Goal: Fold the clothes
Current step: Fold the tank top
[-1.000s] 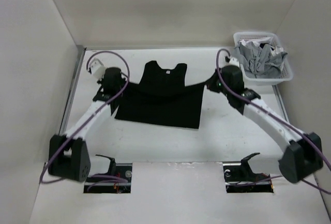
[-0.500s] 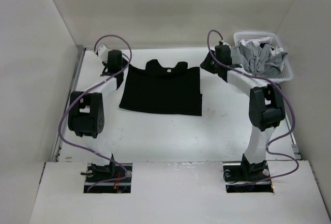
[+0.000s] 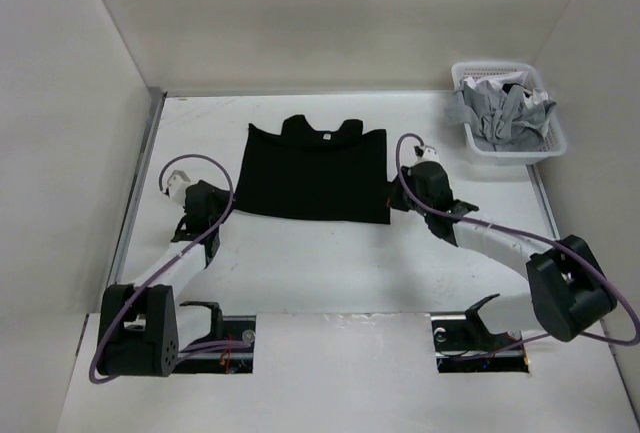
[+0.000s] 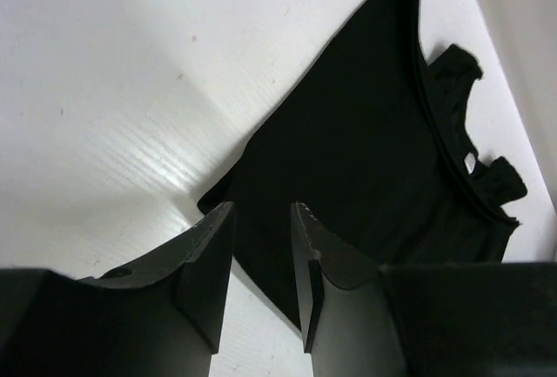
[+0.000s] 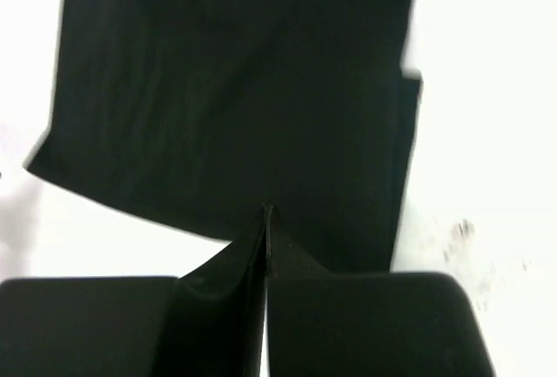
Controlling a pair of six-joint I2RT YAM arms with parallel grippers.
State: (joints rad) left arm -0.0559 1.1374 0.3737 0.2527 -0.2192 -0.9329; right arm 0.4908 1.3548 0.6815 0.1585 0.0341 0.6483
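The clothes [image 3: 315, 175], a black T-shirt, lie flat on the white table as a folded rectangle, with the neck and a small white label [image 3: 323, 137] at the far edge. My left gripper [image 3: 212, 203] hovers just off the shirt's near-left corner. In the left wrist view it [image 4: 261, 213] is open with nothing between the fingers, and the shirt [image 4: 383, 142] lies beyond. My right gripper [image 3: 394, 196] sits at the shirt's near-right edge. The right wrist view shows it [image 5: 266, 213] shut and empty above the black fabric [image 5: 235, 90].
A white basket [image 3: 520, 156] at the back right holds light grey and white garments [image 3: 500, 113]. White walls enclose the table on the left, back and right. The arm bases [image 3: 135, 323] stand at the near edge.
Both arms have pulled back from the shirt's far corners to its near corners. The folded-over half stays laid on the shirt. The left gripper has opened; the right opened, then shut again.
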